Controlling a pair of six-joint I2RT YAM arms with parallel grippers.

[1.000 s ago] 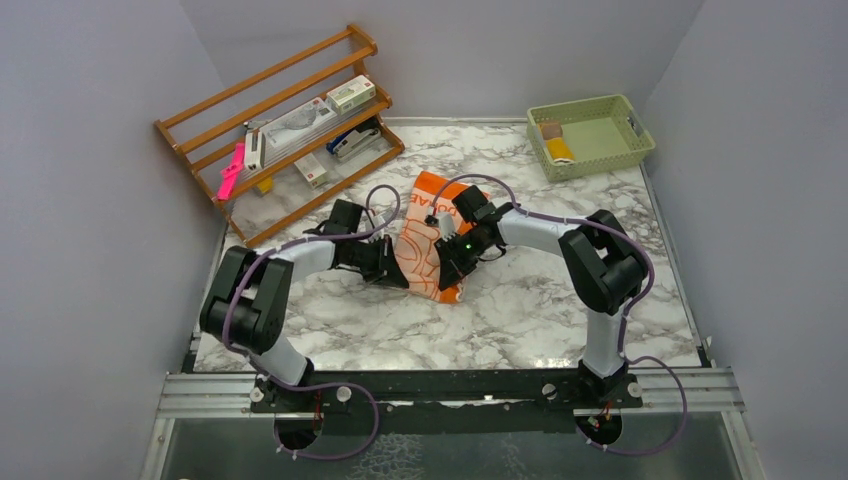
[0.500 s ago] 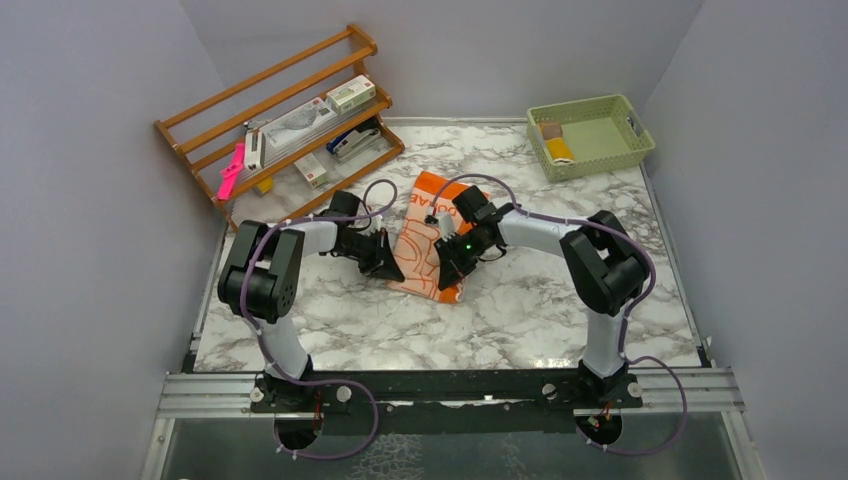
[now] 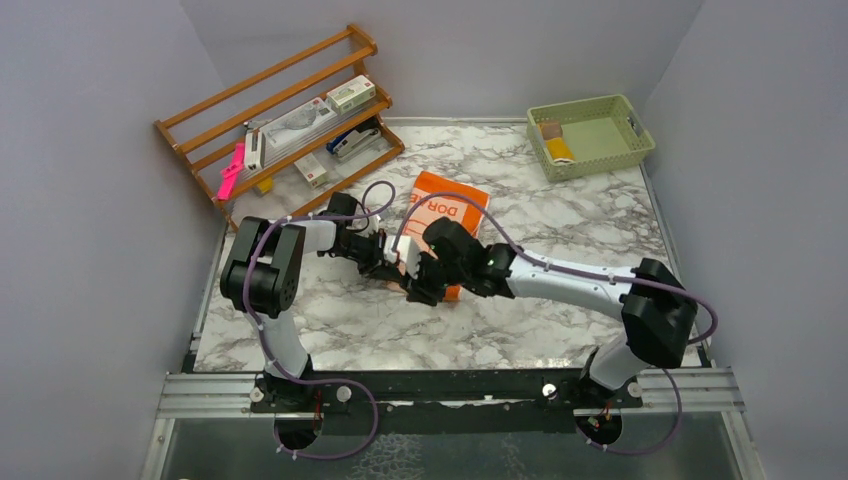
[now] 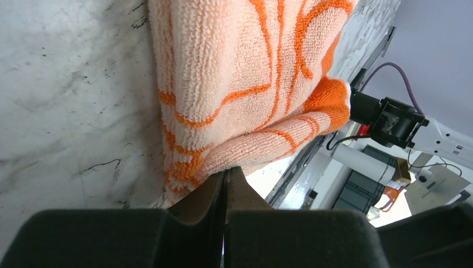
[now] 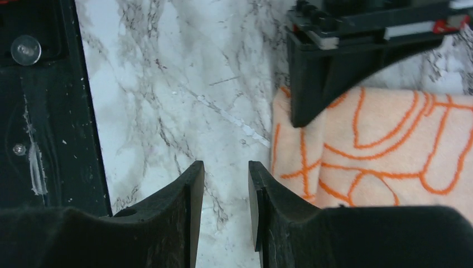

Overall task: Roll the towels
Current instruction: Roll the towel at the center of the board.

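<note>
The orange towel (image 3: 447,205) lies mid-table, mostly flat, lettering up at its far end. Its near-left edge is doubled over into a soft fold, which looks like the start of a roll. The yellow towel (image 3: 558,150) seems to sit already rolled in the basket (image 3: 630,140) at the far right corner, though it is too small to be sure. So the orange one is probably the last to do.

The left gripper (image 4: 226,174) is at that folded edge. Its fingers are pressed together with no gap. In the left wrist view the cloth runs right up into their tips, so it appears to pinch the fold. That grip likely keeps the turned-over edge from springing flat while the other arm repositions.

The right gripper (image 5: 226,167) hovers low over bare table (image 3: 560,300) just beside the towel's near edge, close to the left fingers. Its fingers (image 5: 178,206) are parted by a narrow gap. Only marble shows between them, and it holds and touches nothing. From there it seems set to take the same edge alongside the left, so both ends of the fold can turn evenly. If only one side is carried, the roll will likely skew or go slack.

The wooden rack (image 3: 270,110) stands well apart at the far left.
</note>
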